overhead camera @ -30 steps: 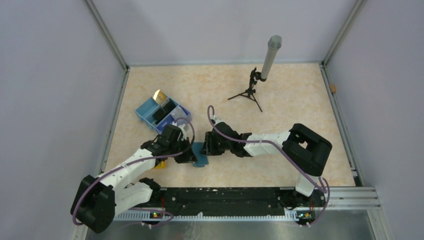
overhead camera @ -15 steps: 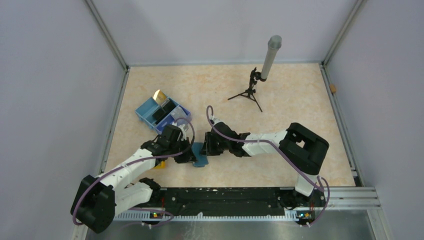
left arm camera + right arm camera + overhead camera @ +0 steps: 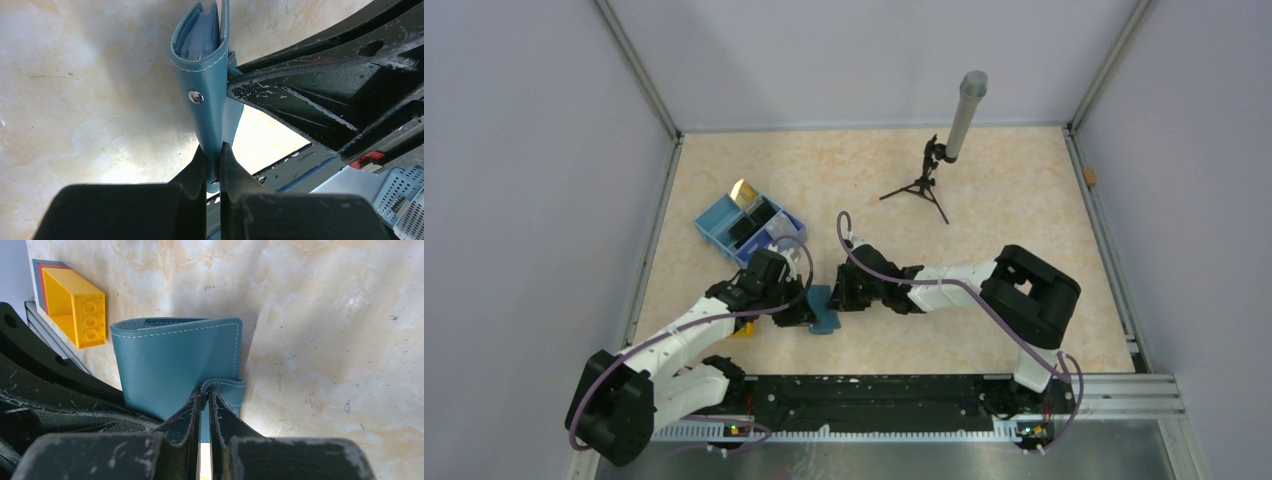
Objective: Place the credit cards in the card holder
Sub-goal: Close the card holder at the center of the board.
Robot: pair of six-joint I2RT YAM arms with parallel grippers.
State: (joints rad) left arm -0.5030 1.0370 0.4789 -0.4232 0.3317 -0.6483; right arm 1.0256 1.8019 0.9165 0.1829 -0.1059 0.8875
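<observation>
Between lilac walls [image 3: 844, 60], mottled beige tabletop [image 3: 1004, 230], card holder [image 3: 824, 312] near front.

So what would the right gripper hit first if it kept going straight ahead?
The card holder: the right gripper is shut on its tab. Past that, seemingly only table.

Beige marbled tbl [image 3: 1004, 220]: blue tray box [image 3: 749, 228], tripod [image 3: 921, 185] w/ grey tube, yellow block [image 3: 75, 302].

Pinching the card holder [image 3: 207, 80] edge-on.
Clamped at its lower edge in left gripper [image 3: 213, 151] jaws, silver snap [image 3: 195, 96] showing, over table [image 3: 75, 100].
</observation>
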